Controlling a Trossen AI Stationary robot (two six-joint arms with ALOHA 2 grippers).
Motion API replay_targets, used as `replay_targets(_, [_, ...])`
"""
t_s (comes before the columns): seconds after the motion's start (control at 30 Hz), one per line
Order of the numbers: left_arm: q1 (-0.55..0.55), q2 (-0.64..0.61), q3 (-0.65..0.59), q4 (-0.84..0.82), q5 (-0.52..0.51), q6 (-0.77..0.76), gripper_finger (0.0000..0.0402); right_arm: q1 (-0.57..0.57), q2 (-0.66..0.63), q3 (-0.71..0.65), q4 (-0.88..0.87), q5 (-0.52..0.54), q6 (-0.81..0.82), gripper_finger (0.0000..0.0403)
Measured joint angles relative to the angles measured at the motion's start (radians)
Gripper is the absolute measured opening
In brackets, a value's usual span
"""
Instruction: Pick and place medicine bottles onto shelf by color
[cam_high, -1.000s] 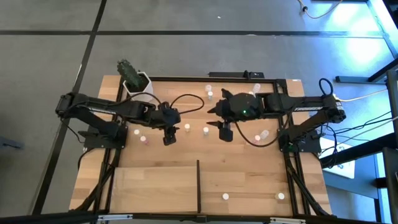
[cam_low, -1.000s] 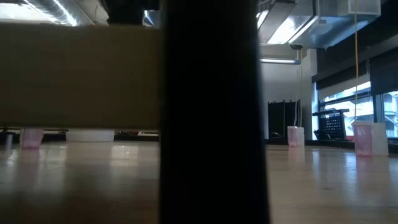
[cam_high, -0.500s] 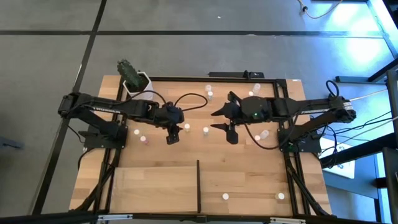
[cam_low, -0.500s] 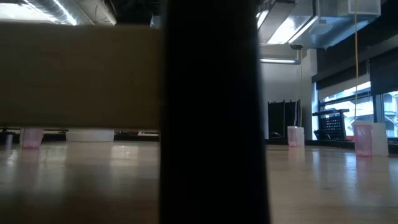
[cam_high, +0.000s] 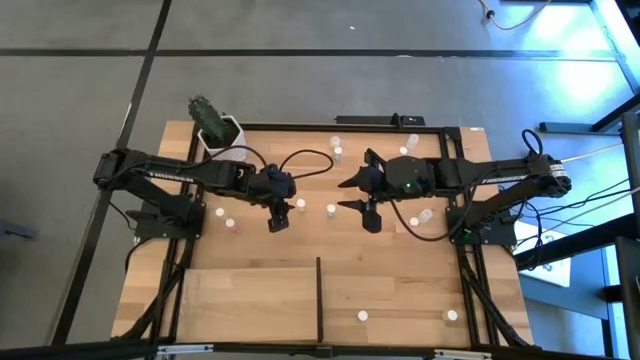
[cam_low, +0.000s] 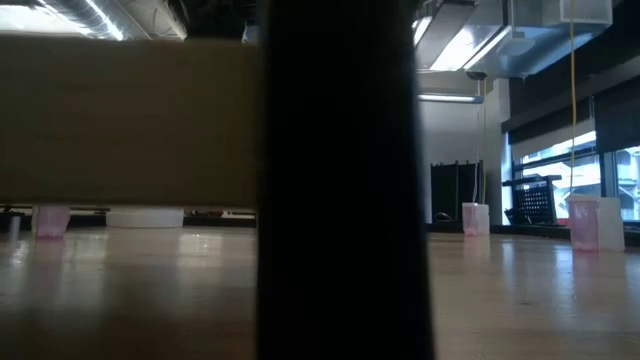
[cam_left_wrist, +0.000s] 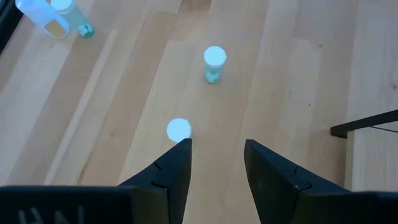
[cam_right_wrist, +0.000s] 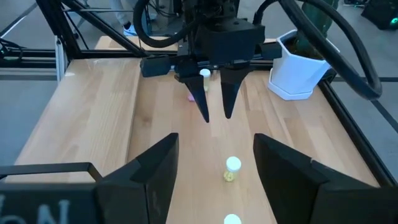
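Small white-capped medicine bottles stand scattered on the tabletop. One (cam_high: 301, 205) is just beyond my left gripper (cam_high: 275, 222), and another (cam_high: 331, 210) stands between the two grippers. My left gripper (cam_left_wrist: 217, 152) hangs open above the wood, with the nearer bottle's cap (cam_left_wrist: 179, 129) just off one fingertip and a green-tinted bottle (cam_left_wrist: 214, 62) farther ahead. My right gripper (cam_high: 372, 218) faces it, open and raised, with a bottle (cam_right_wrist: 233, 167) ahead of its fingers. The shelf (cam_high: 250, 298) lies at the near edge beside its black divider (cam_high: 319, 298). Two bottles (cam_high: 363, 316) (cam_high: 452, 316) stand to the divider's right.
A white hexagonal cactus pot (cam_high: 218, 135) stands at the far left corner. More bottles (cam_high: 420, 218) stand near the far edge (cam_high: 338, 152) and under the right arm, and two (cam_high: 226, 219) stand under the left arm. In the low view the divider (cam_low: 340, 180) blocks the middle.
My right gripper has shifted a little toward the table's right edge and sunk slightly, staying open. It has kept still over the last half second. The bottles have not moved.
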Motion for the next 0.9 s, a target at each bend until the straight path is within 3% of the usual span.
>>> replay_targets(0.43, [-0.002, 0.017, -0.001, 0.007, 0.002, -0.042, 0.0147, 0.000, 0.000, 0.000, -0.001, 0.000, 0.001, 0.0210])
replay_targets(0.77, [0.010, 0.056, -0.001, 0.022, 0.000, -0.041, 0.0236, 0.000, 0.001, 0.000, 0.001, 0.000, 0.001, 0.0210])
replay_targets(0.9, [0.026, 0.071, -0.001, 0.026, 0.000, -0.008, 0.0254, 0.000, 0.001, 0.000, 0.008, 0.000, 0.001, 0.0210])
